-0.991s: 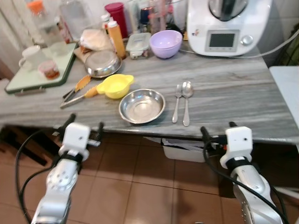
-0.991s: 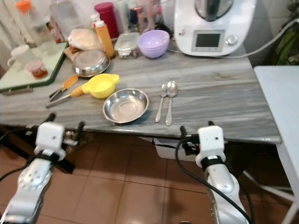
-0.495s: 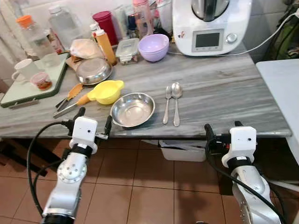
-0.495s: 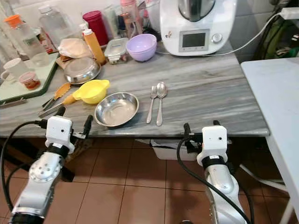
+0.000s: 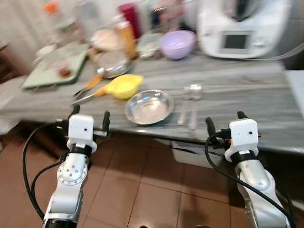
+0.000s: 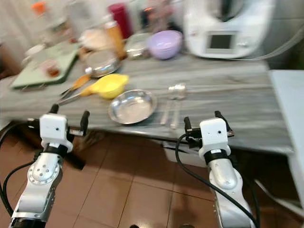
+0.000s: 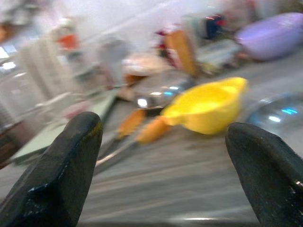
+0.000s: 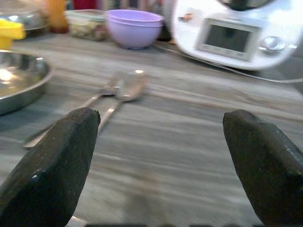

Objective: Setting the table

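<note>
**Grey marble counter, terracotta floor**

Grey-veined counter [image 5: 228,90] above terracotta tiles [image 5: 142,190]. A steel bowl [image 5: 148,106] sits at the front edge, spoons [image 5: 190,102] beside it. Left gripper [image 5: 89,119] and right gripper [image 5: 224,124] hover in front of the edge, fingers apart, empty.

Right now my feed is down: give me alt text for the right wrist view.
The right gripper is open, its two black fingers framing a grey marble-patterned table just ahead. On it lie a spoon and fork side by side, beside a steel bowl. Behind stand a purple bowl and a white kitchen machine.
</note>
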Controlling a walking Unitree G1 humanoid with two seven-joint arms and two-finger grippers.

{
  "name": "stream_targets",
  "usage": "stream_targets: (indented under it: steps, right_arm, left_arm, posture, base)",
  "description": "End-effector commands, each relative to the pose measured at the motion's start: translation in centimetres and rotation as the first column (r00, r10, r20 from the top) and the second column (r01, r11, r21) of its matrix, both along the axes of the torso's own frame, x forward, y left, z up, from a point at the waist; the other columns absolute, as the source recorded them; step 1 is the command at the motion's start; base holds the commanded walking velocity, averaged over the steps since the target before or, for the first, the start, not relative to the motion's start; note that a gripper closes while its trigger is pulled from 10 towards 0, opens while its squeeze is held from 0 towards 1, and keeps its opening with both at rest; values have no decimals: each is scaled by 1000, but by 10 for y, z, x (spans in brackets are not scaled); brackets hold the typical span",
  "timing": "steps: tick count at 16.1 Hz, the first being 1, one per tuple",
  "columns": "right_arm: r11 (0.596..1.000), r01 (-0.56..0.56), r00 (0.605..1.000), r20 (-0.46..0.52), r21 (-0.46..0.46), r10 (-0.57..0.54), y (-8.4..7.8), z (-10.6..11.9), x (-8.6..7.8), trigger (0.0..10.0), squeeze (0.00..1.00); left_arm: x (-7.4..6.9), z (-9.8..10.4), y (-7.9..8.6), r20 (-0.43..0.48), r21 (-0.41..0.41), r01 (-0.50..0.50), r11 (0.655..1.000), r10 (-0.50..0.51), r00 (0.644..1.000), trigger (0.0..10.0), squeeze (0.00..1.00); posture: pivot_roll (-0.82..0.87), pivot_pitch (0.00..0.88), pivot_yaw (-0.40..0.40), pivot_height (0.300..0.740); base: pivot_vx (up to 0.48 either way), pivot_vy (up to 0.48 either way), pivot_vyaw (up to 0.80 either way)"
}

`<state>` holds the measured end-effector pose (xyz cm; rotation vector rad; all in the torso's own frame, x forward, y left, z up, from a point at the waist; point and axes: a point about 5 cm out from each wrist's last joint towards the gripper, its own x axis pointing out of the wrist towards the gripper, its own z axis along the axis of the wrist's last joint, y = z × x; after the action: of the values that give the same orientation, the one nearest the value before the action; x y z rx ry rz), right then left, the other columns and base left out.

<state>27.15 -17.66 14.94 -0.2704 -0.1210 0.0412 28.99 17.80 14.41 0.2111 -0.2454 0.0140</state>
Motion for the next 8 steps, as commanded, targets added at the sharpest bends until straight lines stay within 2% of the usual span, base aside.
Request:
stream_targets:
  steps: [1, 3, 8]
  right_arm:
    - [1000, -20, 1000, 22, 7, 20, 6, 7, -1, 10000, 965]
    - [1000, -25, 999, 48, 5, 24, 9, 15, 1, 10000, 961]
    - [999, -42, 997, 68, -1, 42, 13, 21, 3, 10000, 941]
  left_arm:
    - [-1, 9, 10, 30, 4, -57, 998, 57, 998, 10000, 0]
    - [-2, 12, 11, 34, 4, -109, 994, 109, 993, 10000, 0]
    - [-7, 0, 20, -12, 24, -167, 986, 167, 986, 10000, 0]
  posture:
    - [-330, 127, 183, 740]
    - [-325, 128, 187, 740]
    - [-319, 126, 184, 740]
  base:
    - [0, 0, 800]
    - [0, 0, 800]
    - [0, 0, 800]
